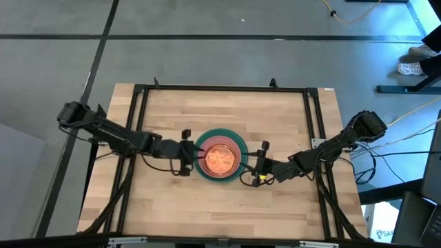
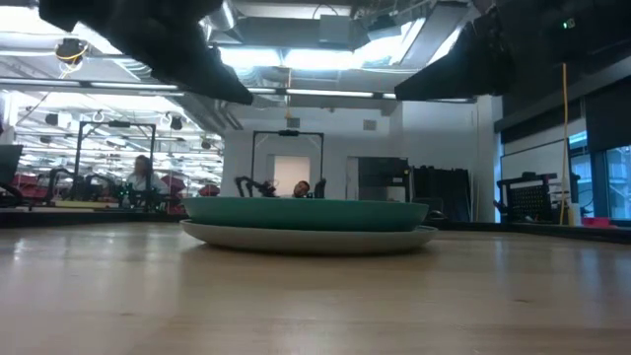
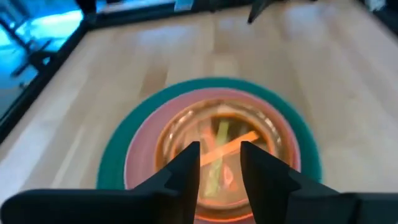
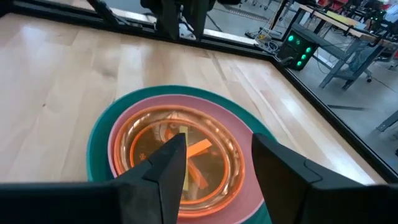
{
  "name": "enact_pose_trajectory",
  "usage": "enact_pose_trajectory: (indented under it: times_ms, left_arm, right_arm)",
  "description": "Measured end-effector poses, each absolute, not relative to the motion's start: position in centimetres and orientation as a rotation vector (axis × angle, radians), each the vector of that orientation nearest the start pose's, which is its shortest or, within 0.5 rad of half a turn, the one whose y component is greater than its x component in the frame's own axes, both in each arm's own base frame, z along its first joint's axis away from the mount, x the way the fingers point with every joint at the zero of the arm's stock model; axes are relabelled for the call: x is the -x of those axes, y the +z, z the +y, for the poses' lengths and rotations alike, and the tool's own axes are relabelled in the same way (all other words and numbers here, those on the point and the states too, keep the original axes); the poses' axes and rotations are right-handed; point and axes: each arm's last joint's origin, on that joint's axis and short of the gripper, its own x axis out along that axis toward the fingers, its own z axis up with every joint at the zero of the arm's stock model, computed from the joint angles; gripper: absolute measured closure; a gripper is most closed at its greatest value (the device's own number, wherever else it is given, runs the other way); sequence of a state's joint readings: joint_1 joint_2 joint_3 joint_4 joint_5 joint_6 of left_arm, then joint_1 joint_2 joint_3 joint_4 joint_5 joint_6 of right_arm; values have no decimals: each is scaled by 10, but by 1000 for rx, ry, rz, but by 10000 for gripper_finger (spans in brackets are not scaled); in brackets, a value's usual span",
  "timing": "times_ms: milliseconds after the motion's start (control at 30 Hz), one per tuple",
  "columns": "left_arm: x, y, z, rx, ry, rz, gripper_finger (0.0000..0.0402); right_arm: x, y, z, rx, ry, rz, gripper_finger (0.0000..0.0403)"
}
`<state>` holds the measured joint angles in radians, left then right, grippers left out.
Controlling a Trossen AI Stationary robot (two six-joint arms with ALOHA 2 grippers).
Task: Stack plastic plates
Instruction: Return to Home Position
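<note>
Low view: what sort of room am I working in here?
Probably a robotics lab or workshop, not a home: an exposed ceiling with strip lights, benches loaded with equipment and a person at them, and another black frame rig behind the stacked plates.

Plate stack [image 1: 220, 157], perhaps grey-based, on wooden table [image 1: 227, 207]

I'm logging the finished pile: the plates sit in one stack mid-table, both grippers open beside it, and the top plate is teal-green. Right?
Not quite: the top plate is the small translucent orange one, as the right wrist view shows; the teal-green plate lies lower, its rim showing around the pink plate. The rest holds: one stack mid-table, left gripper and right gripper open beside it.
</note>
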<state>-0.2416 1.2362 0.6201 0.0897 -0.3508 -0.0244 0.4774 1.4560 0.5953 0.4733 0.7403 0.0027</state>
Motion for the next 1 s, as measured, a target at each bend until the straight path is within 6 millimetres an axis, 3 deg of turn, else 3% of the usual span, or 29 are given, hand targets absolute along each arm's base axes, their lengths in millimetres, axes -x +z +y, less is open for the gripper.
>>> enact_pose_trajectory:
  times_ms: [133, 433, 600, 800, 1000]
  left_arm:
    - [-231, 211, -48, -120, 49, 400, 307]
    - [-184, 198, -30, -78, 92, 207, 329]
    - [-169, 187, -23, -72, 166, 198, 332]
    - [-165, 179, -20, -107, 226, 222, 330]
    - [-160, 178, -18, -122, 116, 203, 347]
  right_arm:
    - [-253, 192, 109, 211, -260, 305, 226]
    - [-233, 206, 101, 164, -157, 275, 226]
    - [-207, 196, 87, 136, -160, 229, 226]
    - [-171, 181, 61, 30, -159, 126, 228]
    - [-145, 160, 40, -67, -65, 58, 281]
